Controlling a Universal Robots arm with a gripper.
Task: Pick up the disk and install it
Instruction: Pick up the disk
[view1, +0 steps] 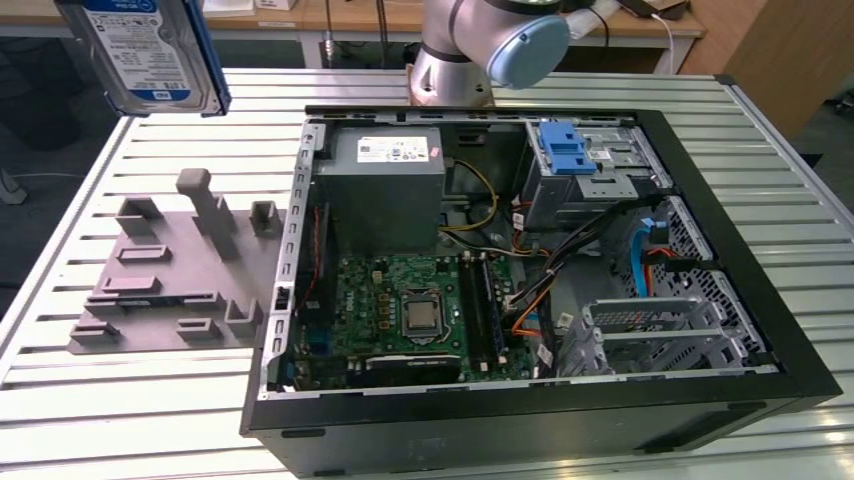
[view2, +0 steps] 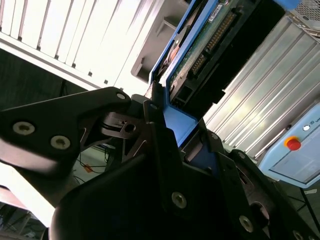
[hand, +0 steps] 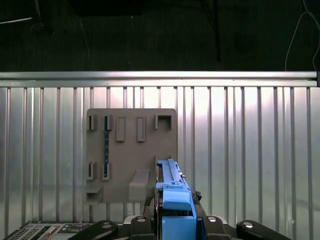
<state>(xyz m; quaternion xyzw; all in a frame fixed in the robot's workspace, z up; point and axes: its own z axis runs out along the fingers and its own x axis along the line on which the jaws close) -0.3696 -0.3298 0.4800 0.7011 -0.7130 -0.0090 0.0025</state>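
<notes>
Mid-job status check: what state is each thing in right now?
the disk: in the air, clamped by its blue frame, not yet installed.
gripper: shut on the disk.
computer case: lying on its side, open.
grey fixture: flat on the table, beside the case.

Exterior view looks down on the table (view1: 134, 420); both wrist views sit close behind the disk (hand: 175, 200).

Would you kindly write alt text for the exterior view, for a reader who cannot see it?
A flat silver hard drive with a blue plastic frame hangs in the air above the slatted metal table, at the exterior view's left. Below it lies a grey slotted fixture board, beside an open black computer case.
</notes>
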